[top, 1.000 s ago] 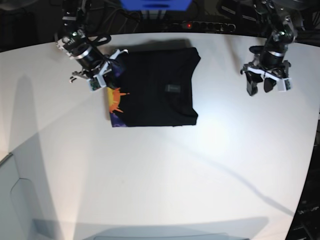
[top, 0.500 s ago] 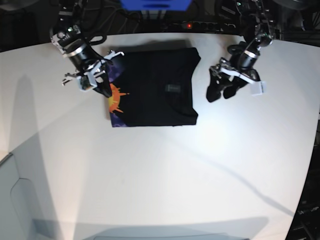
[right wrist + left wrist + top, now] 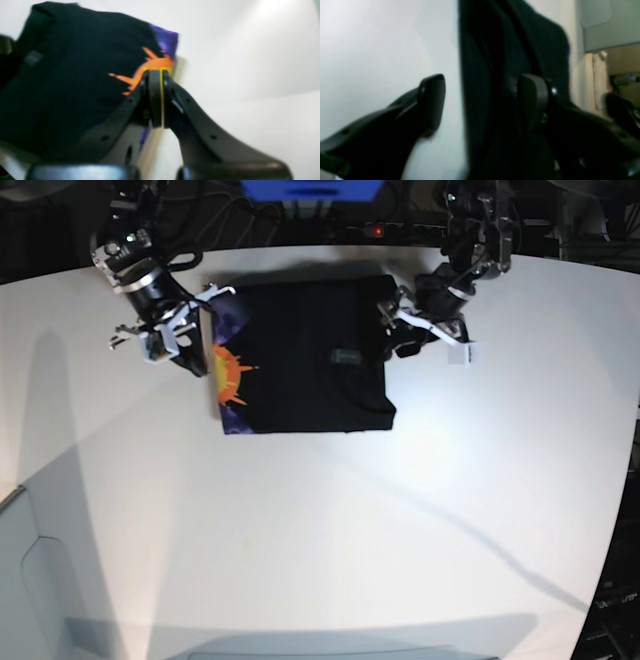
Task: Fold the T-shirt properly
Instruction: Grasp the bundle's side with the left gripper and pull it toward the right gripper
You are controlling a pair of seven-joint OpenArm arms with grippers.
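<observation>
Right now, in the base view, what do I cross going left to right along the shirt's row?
Closed right claw → orange sun print → small label on the black T-shirt → open left claw at the shirt's edge → bare white table.

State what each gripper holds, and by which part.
Nothing is held. The left gripper is open, straddling the edge of the folded black T-shirt. The right gripper is shut and empty.
</observation>
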